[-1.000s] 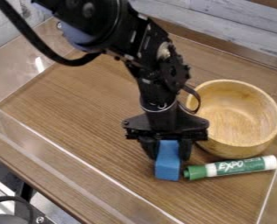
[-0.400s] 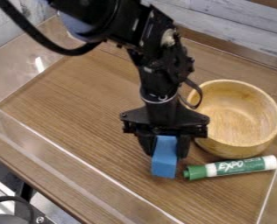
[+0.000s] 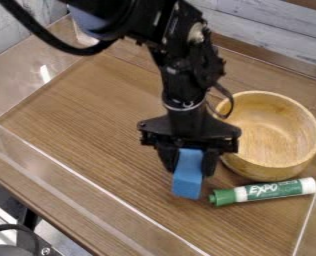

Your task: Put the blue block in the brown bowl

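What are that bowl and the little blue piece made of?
The brown bowl looks like turned wood: light tan, faint grain, thick walls, slight sheen. The blue block, held in the gripper, is a uniform matte blue, perhaps painted wood or plastic; I cannot tell which.

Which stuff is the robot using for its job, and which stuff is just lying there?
For the job:
- claw, closed on the block
- block, blue, held by the claw
- bowl, brown, where the block should go

Just lying there:
- marker, green and white, flat on the table in front of the bowl
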You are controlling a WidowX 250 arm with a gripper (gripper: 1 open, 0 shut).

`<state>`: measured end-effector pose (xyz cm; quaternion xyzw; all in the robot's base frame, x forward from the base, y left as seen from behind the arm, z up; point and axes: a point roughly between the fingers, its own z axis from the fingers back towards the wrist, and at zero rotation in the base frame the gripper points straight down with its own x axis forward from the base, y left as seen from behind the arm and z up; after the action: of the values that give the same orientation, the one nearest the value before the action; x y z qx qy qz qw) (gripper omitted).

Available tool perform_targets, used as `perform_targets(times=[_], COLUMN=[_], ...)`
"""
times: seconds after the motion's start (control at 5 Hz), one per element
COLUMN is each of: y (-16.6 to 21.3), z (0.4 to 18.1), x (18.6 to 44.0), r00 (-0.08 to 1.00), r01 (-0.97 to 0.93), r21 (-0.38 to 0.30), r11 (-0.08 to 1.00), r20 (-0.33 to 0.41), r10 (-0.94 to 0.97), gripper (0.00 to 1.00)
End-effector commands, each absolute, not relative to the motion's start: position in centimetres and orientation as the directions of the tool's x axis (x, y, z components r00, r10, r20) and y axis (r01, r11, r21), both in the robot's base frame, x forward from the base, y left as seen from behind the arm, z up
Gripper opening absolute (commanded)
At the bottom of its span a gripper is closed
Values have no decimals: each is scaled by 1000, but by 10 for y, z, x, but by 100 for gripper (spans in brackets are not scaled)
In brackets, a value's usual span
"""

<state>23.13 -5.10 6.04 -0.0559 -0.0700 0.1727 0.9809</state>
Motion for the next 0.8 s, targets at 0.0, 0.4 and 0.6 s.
perform_targets(times=[0.0,0.4,0.6], y=[-53,-51,-47], z=[85,91,99], x=[243,243,245], r00=[928,928,928], r01=[-304,-298,-290], r21=[-151,-139,-141], r11=[941,944,947], r20=[177,190,201], r10=[329,321,314], gripper=[0,0,0])
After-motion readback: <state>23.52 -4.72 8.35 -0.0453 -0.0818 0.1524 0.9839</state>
